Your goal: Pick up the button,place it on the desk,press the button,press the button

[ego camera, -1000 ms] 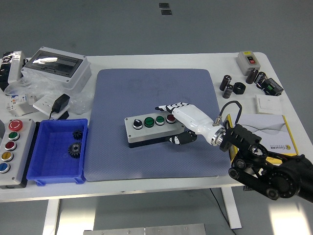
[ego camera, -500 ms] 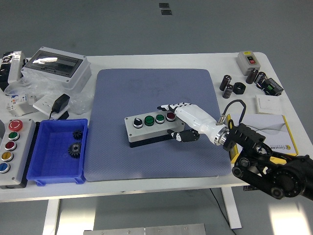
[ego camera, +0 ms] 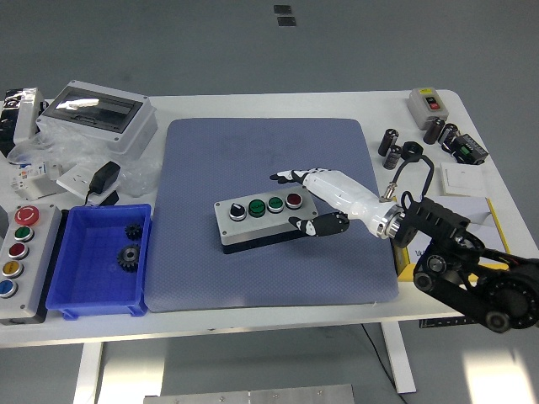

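Note:
A grey button box [ego camera: 259,220] with a black knob, two green buttons and a red button [ego camera: 294,199] lies on the blue mat [ego camera: 269,160] near its middle. My right hand [ego camera: 313,195], white with black fingertips, hovers just right of the box with its fingers spread above the red button and the thumb [ego camera: 316,225] low at the box's right end. It holds nothing. My left arm is out of view.
A blue bin [ego camera: 99,261] with black gears sits at the left, beside a second button box [ego camera: 20,259]. A grey enclosure [ego camera: 97,115] and bags lie at the back left. Black cylinders [ego camera: 396,145], a switch box [ego camera: 425,104] and a yellow booklet [ego camera: 459,220] are at the right.
My right hand has barely moved and is still near the red button. The button box has not moved.

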### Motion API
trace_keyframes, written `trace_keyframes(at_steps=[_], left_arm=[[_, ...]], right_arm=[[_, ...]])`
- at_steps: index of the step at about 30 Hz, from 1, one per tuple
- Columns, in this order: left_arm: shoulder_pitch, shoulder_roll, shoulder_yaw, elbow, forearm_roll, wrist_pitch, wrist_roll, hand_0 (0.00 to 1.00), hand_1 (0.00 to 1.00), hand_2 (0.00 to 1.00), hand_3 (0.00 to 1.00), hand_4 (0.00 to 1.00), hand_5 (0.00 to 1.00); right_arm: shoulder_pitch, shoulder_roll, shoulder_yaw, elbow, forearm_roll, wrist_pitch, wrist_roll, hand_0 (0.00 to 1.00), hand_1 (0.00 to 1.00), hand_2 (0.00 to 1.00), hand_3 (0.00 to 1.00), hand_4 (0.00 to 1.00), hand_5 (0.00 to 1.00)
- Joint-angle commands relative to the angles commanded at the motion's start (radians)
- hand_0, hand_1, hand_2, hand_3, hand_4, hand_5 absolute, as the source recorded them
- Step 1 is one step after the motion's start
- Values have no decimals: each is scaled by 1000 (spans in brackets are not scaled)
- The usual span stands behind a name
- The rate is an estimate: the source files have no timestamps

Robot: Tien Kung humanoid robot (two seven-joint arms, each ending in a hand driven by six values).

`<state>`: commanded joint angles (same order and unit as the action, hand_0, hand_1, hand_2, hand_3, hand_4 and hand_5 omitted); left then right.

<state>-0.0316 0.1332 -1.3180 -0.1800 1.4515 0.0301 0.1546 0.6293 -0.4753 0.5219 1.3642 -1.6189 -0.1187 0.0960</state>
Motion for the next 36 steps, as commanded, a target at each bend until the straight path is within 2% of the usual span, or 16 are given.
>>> trace_keyframes(at_steps=[2, 10, 11, 16, 17, 22, 23, 28, 29, 34, 35, 36], left_arm=[[-1, 1, 0, 0, 1, 0, 1, 625, 540, 525, 582, 619, 171], [-6, 2, 10, 0, -6, -2, 2, 625, 540, 523, 581, 618, 171], [-6, 3, 10, 0, -6, -2, 2, 626, 540, 522, 582, 618, 170], [-5, 4, 10, 0, -8, -2, 4, 626, 540, 522, 582, 618, 170], [-4, 4, 10, 0, -8, -2, 4, 626, 539, 521, 582, 616, 168], [-4, 3, 7, 0, -5, -1, 4, 626, 539, 521, 582, 616, 168], [-4, 3, 6, 0, -5, -1, 4, 625, 539, 521, 581, 614, 164], [-4, 2, 6, 0, -4, -1, 3, 625, 539, 521, 581, 614, 164], [-4, 1, 7, 0, -5, -1, 2, 626, 538, 519, 581, 615, 166], [-4, 1, 5, 0, -4, 0, 0, 626, 538, 519, 581, 615, 166], [-4, 1, 5, 0, -4, 0, 0, 626, 537, 519, 582, 611, 162], [-3, 1, 5, 0, -4, 1, 0, 626, 537, 519, 582, 611, 162]], right_arm=[[21, 5, 7, -5, 41, 37, -15, 867, 826, 834, 898, 676, 75], [101, 73, 8, -129, 209, 178, -81, 872, 835, 849, 911, 674, 69], [106, 77, 9, -138, 226, 187, -83, 889, 852, 876, 933, 488, 94], [119, 86, 7, -170, 287, 212, -95, 889, 852, 876, 933, 488, 94], [118, 84, 4, -170, 293, 215, -97, 909, 892, 892, 965, 399, 241], [106, 67, -11, -156, 316, 217, -102, 909, 892, 892, 965, 399, 241], [104, 64, -14, -154, 321, 217, -102, 923, 908, 893, 982, 582, 557], [91, 53, -26, -142, 336, 217, -104, 923, 908, 893, 982, 582, 557], [88, 50, -27, -135, 337, 216, -103, 922, 907, 890, 979, 744, 739], [72, 33, -22, -96, 336, 211, -102, 922, 907, 890, 979, 744, 739], [70, 29, -21, -88, 335, 210, -103, 912, 896, 889, 975, 861, 998], [67, 26, -21, -80, 334, 210, -103, 912, 896, 889, 975, 861, 998]])
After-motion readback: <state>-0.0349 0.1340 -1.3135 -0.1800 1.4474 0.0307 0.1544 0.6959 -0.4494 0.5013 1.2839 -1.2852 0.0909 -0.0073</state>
